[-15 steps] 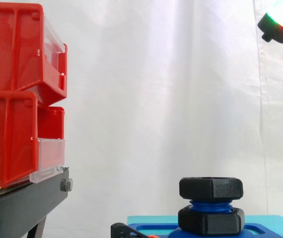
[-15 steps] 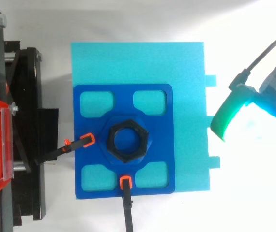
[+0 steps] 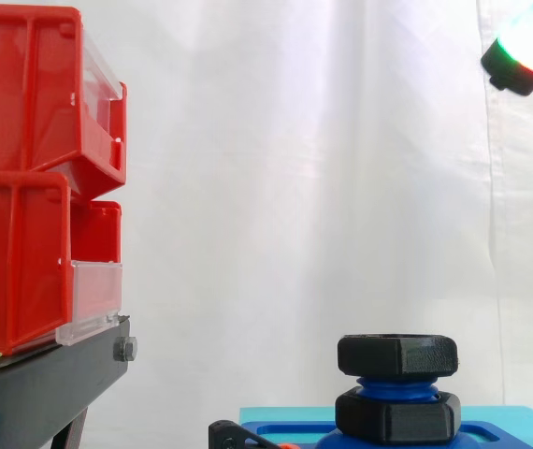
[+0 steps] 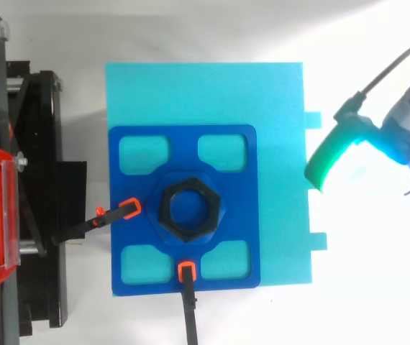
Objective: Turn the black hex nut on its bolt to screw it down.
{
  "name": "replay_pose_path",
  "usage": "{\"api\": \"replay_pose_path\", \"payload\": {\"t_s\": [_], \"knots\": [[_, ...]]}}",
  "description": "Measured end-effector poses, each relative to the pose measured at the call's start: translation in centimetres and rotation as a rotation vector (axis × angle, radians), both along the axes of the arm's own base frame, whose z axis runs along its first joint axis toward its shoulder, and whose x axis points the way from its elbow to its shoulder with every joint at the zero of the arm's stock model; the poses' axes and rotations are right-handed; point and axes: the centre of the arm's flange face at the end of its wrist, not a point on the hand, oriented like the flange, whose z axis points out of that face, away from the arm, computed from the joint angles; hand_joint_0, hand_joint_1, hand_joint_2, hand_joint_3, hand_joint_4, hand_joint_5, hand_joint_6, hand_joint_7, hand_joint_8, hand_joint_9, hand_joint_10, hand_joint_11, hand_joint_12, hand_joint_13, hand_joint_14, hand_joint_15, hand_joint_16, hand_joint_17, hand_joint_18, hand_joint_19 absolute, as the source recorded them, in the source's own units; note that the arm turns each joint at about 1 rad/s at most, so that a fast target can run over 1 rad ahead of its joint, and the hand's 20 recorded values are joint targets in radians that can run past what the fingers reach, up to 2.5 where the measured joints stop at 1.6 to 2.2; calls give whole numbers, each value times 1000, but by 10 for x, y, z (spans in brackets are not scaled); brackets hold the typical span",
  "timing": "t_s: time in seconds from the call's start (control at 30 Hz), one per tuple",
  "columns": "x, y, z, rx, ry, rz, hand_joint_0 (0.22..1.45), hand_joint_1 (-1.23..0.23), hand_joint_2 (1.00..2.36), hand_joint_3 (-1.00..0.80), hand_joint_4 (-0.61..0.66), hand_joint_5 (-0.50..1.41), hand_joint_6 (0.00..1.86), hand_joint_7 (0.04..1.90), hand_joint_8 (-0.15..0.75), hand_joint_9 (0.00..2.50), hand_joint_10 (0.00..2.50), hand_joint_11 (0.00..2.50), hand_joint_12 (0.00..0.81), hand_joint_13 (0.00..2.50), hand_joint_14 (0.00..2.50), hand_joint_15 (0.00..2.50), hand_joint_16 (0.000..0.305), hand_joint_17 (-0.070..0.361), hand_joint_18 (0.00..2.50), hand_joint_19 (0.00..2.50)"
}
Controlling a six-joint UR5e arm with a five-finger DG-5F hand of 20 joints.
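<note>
A black hex nut [image 3: 397, 354] sits high on a blue threaded bolt [image 3: 397, 386], with a second black nut [image 3: 397, 415] below it at the base. From above, the nut [image 4: 190, 210] lies at the middle of a blue fixture plate [image 4: 140, 194] on a cyan pad [image 4: 205, 93]. My hand [image 4: 332, 158], glowing green and cyan, hovers off the pad's right edge, well to the right of the nut and touching nothing. In the side view the hand [image 3: 522, 49] hangs high at the upper right, far above the nut.
Two black clamps with orange tips [image 4: 129, 209] [image 4: 186, 270] hold the blue plate at its left and front sides. Red bins [image 3: 33, 187] stand stacked on a black stand [image 3: 42, 393] at the left. A white curtain hangs behind.
My hand has barely moved. The nut and plate have not moved.
</note>
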Motion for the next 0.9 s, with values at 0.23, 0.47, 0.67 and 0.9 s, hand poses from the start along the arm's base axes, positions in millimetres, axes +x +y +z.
{"api": "replay_pose_path", "payload": {"t_s": [0.23, 0.47, 0.67, 0.9], "knots": [[23, 3, -13, -160, -52, -141, 547, -577, 1000, -500, 166, -128, 502, 768, 257, 869, 7, 203, 296, 774, 8, 216, 43, 96, 666, 491], [40, 16, -14, -324, -123, -214, 547, -576, 1000, -500, 167, -128, 502, 772, 255, 866, 7, 204, 303, 763, 8, 217, 43, 97, 667, 482], [45, 29, -10, -462, -149, -231, 478, -538, 1000, -500, 180, -115, 503, 916, 252, 644, 4, 115, 333, 330, 0, 29, 45, 102, 142, 247], [58, 47, -20, -644, -164, -237, 429, -488, 1000, -500, 196, -84, 503, 1007, 261, 490, 0, 0, 351, 176, 0, 0, 52, 117, 0, 134]]}}
